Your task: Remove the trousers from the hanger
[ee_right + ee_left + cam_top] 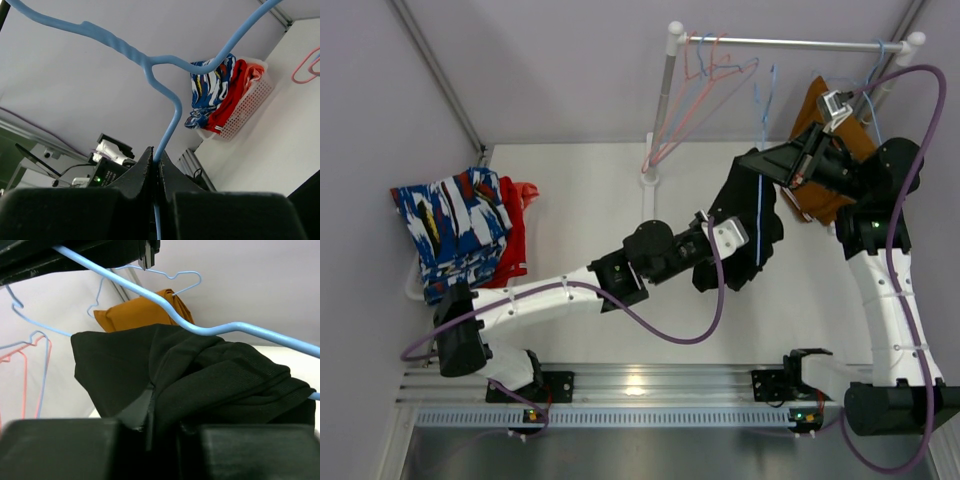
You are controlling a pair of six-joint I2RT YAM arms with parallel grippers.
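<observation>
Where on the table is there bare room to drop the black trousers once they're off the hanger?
Bare table lies between the basket and the rack post, and between the black trousers and the right arm. Crowded at back right around the brown trousers and blue hanger.

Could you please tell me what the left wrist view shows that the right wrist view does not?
Only the left wrist view shows the black trousers draped over the blue hanger, pinched by the left gripper, with brown trousers behind. Only the right wrist view shows the white basket holding blue-and-white trousers and red trousers, and the right gripper clamping the hanger's shoulder. Both show that blue hanger and a pink hanger.
</observation>
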